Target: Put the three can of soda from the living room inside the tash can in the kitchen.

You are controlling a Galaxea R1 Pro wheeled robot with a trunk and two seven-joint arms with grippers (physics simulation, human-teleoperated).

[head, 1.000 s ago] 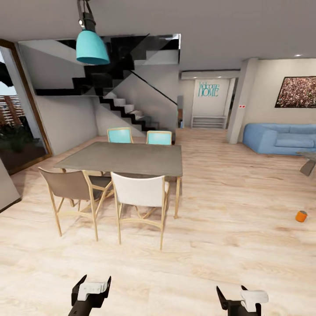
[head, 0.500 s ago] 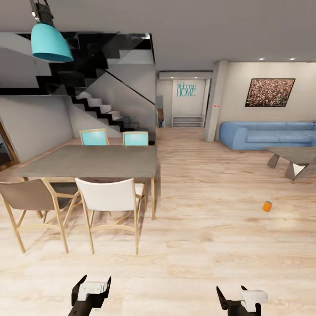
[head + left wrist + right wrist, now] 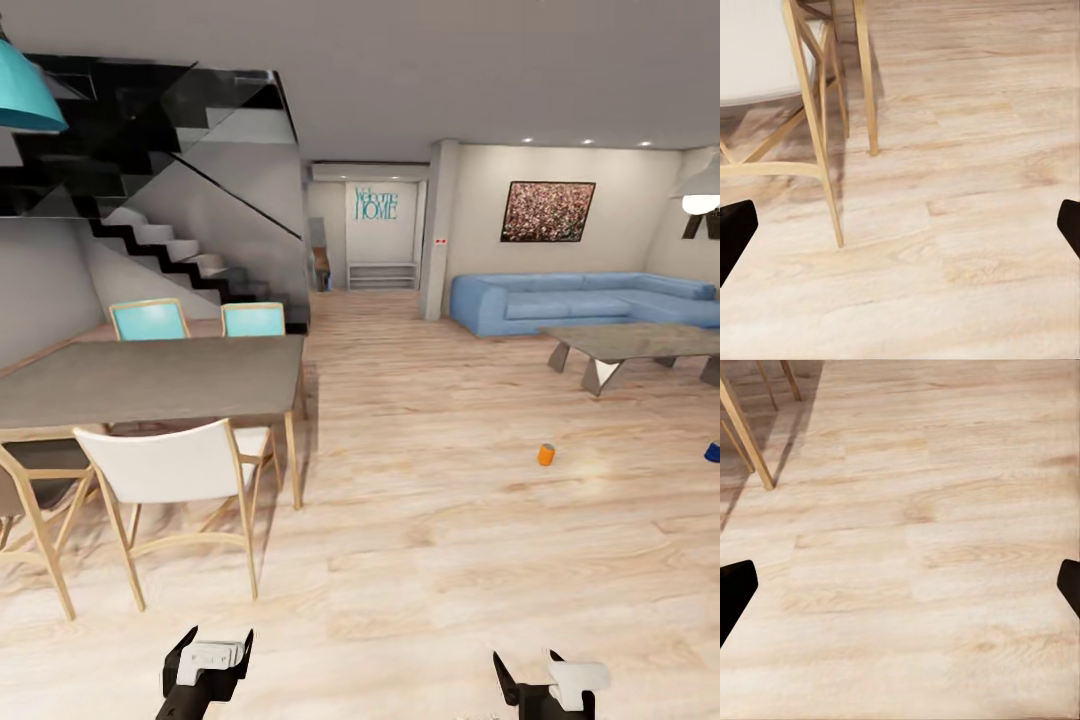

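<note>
Orange soda can (image 3: 546,454) stands on bare floor (image 3: 420,560); both pincers gape wide, empty.

Even, bright light is filling the room. Small ceiling spotlights (image 3: 585,141) are glowing at far right. The table (image 3: 150,378) and chairs (image 3: 180,470) are casting soft shadows onto the wooden floor (image 3: 420,560). Straight lines are staying straight near the edges, and everything is looking slightly soft.

Left gripper (image 3: 208,662) and right gripper (image 3: 552,685): black fingers, white housing block on each.
</note>
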